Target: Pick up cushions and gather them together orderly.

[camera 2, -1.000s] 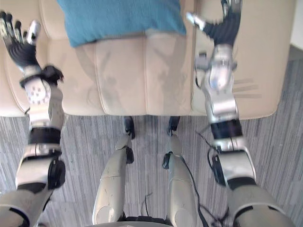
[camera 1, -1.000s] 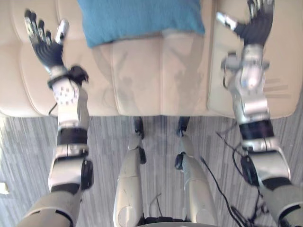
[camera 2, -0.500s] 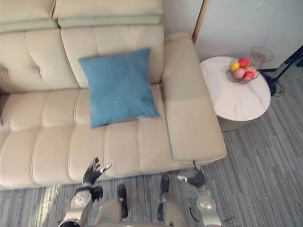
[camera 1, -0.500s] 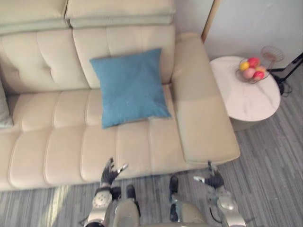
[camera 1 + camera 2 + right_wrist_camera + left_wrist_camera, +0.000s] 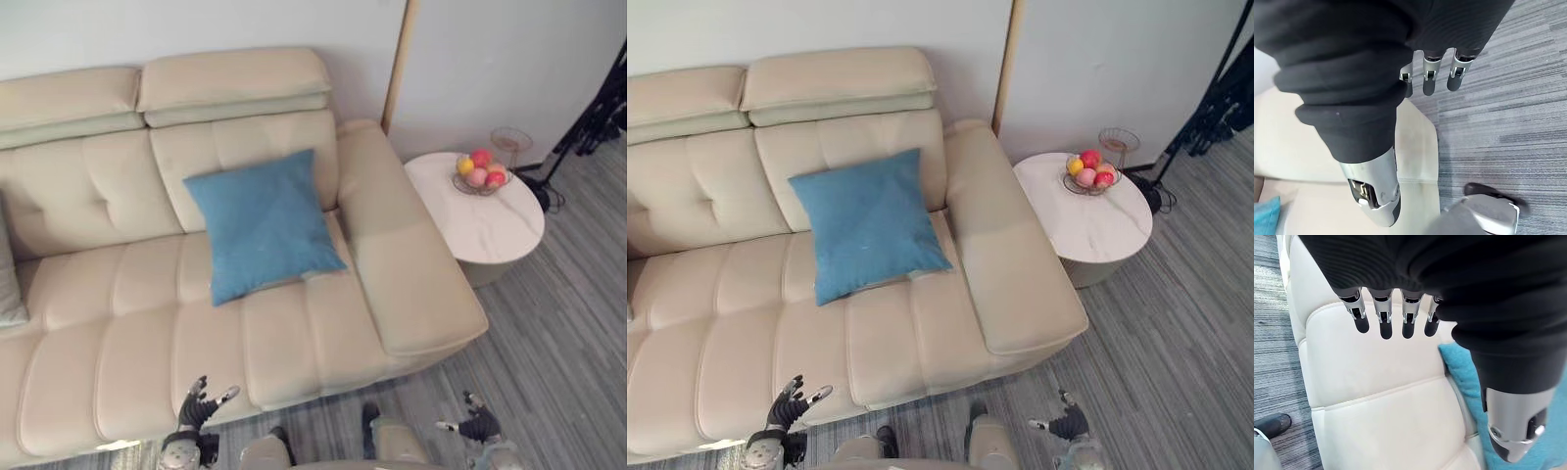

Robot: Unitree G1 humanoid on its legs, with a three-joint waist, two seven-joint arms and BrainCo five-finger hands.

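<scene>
A blue square cushion (image 5: 263, 223) leans against the backrest of the cream sofa (image 5: 127, 333), on its right half. A pale cushion (image 5: 8, 282) shows partly at the sofa's far left edge. My left hand (image 5: 196, 409) hovers open over the seat's front edge, well short of the blue cushion. Its straight fingers (image 5: 1381, 323) hold nothing, with the blue cushion (image 5: 1462, 367) past them. My right hand (image 5: 478, 427) is open above the floor beyond the sofa's right front corner. Its fingers (image 5: 1429, 81) are straight and empty.
A round white side table (image 5: 480, 230) stands right of the sofa's armrest (image 5: 397, 255), with a wire basket of fruit (image 5: 478, 172) on it. Grey striped carpet (image 5: 563, 343) runs in front and to the right. Dark stand legs (image 5: 598, 127) are at the far right.
The whole picture has shifted: the camera has pulled back and up, so more of the sofa and the whole table show. Both hands stay open and empty, low in the view.
</scene>
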